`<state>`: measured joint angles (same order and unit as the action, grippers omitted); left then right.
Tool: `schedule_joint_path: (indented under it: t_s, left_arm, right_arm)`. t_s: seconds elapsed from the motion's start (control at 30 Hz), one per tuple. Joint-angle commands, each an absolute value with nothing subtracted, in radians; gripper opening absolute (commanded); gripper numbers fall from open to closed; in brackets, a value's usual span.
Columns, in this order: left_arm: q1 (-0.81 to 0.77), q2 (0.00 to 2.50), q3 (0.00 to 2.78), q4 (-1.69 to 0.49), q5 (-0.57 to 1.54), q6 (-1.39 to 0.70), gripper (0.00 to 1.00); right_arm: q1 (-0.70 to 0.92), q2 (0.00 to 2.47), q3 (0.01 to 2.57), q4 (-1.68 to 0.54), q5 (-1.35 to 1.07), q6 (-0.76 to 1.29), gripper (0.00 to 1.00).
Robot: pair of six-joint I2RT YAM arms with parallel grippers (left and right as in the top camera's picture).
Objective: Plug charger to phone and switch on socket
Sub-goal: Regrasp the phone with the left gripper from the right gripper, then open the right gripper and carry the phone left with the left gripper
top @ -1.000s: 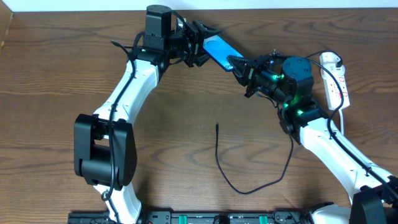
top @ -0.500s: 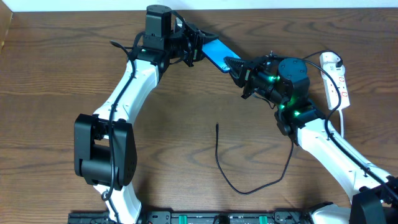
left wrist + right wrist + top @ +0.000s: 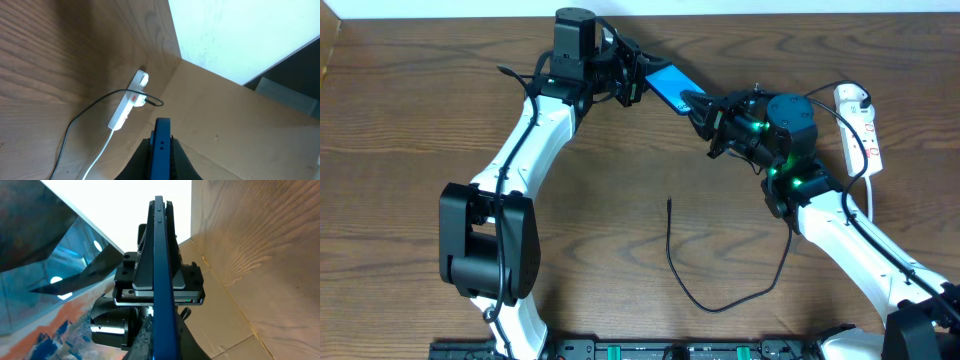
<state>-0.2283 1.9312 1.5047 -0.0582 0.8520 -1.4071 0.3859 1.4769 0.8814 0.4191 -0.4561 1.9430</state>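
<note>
The phone (image 3: 669,84), blue-screened, hangs tilted above the far part of the table between both grippers. My left gripper (image 3: 644,78) is shut on its upper-left end; the left wrist view shows the phone's blue edge (image 3: 162,147) pinched between the dark fingers. My right gripper (image 3: 698,104) grips the lower-right end, and the phone's edge (image 3: 161,270) runs up between its fingers. The charger (image 3: 671,250), a thin black cable, lies loose on the table with its plug tip (image 3: 669,203) pointing away. The white socket (image 3: 861,128) lies at the far right, and the socket (image 3: 128,102) also shows from the left wrist.
The charger's cable loops right and passes under the right arm (image 3: 840,225) toward the socket. The left arm (image 3: 530,140) stretches diagonally across the table's left half. A white cord (image 3: 102,150) trails from the socket. A white wall (image 3: 240,130) borders the table's far side.
My left gripper has closed onto the phone's upper-left end. The phone and my right gripper have shifted slightly left. The cable has not moved.
</note>
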Motion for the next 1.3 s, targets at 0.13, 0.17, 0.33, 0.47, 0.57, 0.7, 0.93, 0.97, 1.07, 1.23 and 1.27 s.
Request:
schedule_joint_path:
  t_s: [0.13,0.17,0.33,0.47,0.57,0.7,0.93,0.97,1.07,1.23,1.27]
  left_arm:
    - [-0.217,1.895,1.529,-0.057,0.844,-1.4,0.07]
    - [-0.211,1.895,1.529,-0.058,0.844,-1.4,0.07]
    - [-0.131,1.895,1.529,-0.058,0.862,-1.4,0.07]
    - [-0.049,1.895,1.529,-0.058,0.976,-1.4,0.07]
    - [0.023,1.895,1.529,-0.059,1.143,-1.378,0.08]
    - [0.107,1.895,1.529,-0.059,1.334,-1.171,0.08]
    - [0.203,1.895,1.529,-0.059,1.52,-0.935,0.08]
    - [0.212,1.895,1.529,-0.058,1.536,-0.91,0.08]
    - [0.235,1.895,1.529,-0.059,1.565,-0.845,0.07]
    - [0.255,1.895,1.527,-0.059,1.571,-0.8,0.07]
    - [0.257,1.895,1.526,-0.058,1.571,-0.799,0.07]
  right_arm:
    - [0.394,1.473,0.896,0.427,-0.443,1.913,0.71]
    - [0.393,1.473,0.896,0.427,-0.443,1.913,0.82]
    - [0.387,1.473,0.896,0.427,-0.444,1.814,0.99]
    - [0.373,1.473,0.896,0.426,-0.456,1.602,0.99]
    - [0.367,1.473,0.896,0.405,-0.454,1.48,0.99]
    - [0.36,1.473,0.896,0.354,-0.448,1.459,0.99]
    - [0.361,1.473,0.896,0.347,-0.399,1.218,0.8]
    - [0.361,1.473,0.896,0.347,-0.397,1.173,0.79]
    - [0.361,1.473,0.896,0.332,-0.388,1.095,0.99]
    - [0.373,1.473,0.897,0.253,-0.343,1.091,0.99]
    - [0.377,1.473,0.899,0.234,-0.338,1.091,0.99]
